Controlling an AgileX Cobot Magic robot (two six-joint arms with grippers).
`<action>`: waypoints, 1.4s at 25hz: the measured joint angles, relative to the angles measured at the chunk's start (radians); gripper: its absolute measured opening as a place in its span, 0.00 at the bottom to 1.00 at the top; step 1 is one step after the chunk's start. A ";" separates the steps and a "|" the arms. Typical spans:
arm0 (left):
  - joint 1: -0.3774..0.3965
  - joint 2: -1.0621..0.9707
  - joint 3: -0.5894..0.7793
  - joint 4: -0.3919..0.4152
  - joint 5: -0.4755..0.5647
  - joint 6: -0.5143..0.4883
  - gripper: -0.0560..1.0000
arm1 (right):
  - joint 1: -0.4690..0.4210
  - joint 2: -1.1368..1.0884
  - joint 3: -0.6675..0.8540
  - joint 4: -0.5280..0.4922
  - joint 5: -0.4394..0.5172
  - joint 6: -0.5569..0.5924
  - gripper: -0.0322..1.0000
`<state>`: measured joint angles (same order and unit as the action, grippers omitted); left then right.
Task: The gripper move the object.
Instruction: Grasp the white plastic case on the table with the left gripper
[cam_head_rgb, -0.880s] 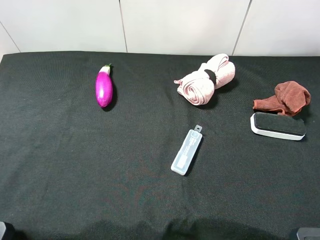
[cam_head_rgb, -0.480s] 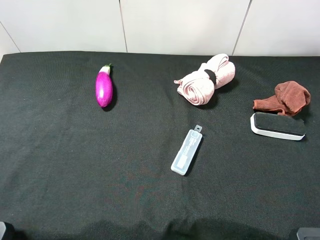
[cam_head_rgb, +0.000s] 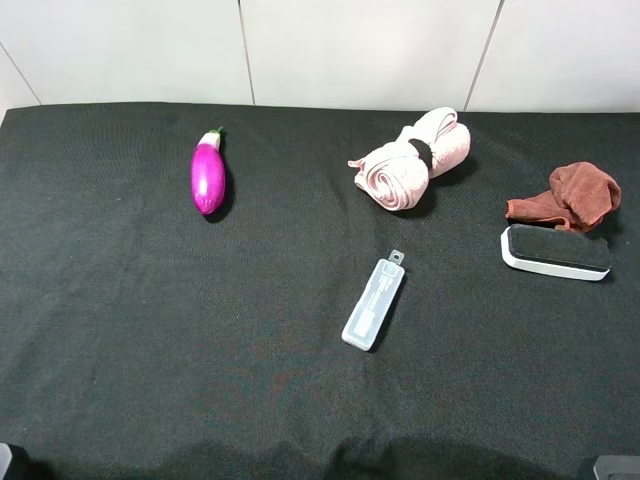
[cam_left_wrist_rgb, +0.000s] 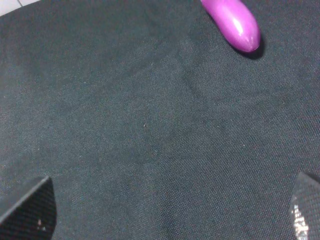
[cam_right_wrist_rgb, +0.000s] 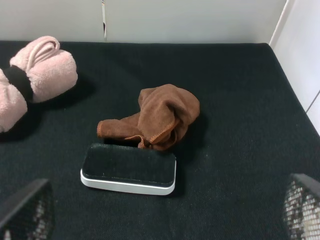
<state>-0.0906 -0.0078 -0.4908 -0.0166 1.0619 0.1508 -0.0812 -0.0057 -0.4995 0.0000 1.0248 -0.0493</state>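
Observation:
The object (cam_head_rgb: 373, 303), a small translucent-white case with a holed tab at its far end, lies flat on the black cloth a little right of the middle in the high view. Neither wrist view shows it. My left gripper (cam_left_wrist_rgb: 167, 210) is open, its two fingertips spread wide over bare cloth, with the purple eggplant's tip (cam_left_wrist_rgb: 234, 22) ahead of it. My right gripper (cam_right_wrist_rgb: 164, 210) is also open and holds nothing, facing the board eraser (cam_right_wrist_rgb: 128, 169). In the high view only dark corners of the arms show at the bottom edge.
A purple eggplant (cam_head_rgb: 208, 174) lies at the back left. A rolled pink towel (cam_head_rgb: 412, 158) sits behind the case. A brown cloth (cam_head_rgb: 570, 195) and a white-and-black board eraser (cam_head_rgb: 555, 252) lie at the right. A white wall borders the table's far edge.

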 joint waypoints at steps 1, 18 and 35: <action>0.000 0.000 0.000 0.000 0.000 0.000 0.99 | 0.000 0.000 0.000 0.000 0.000 0.000 0.70; 0.000 0.256 -0.106 -0.009 -0.002 -0.035 0.99 | 0.000 0.000 0.000 0.000 0.000 0.000 0.70; -0.023 0.765 -0.257 -0.128 -0.020 0.112 0.99 | 0.000 0.000 0.000 0.000 0.000 0.000 0.70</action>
<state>-0.1139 0.7574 -0.7478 -0.1448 1.0420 0.2629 -0.0812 -0.0057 -0.4995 0.0000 1.0248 -0.0493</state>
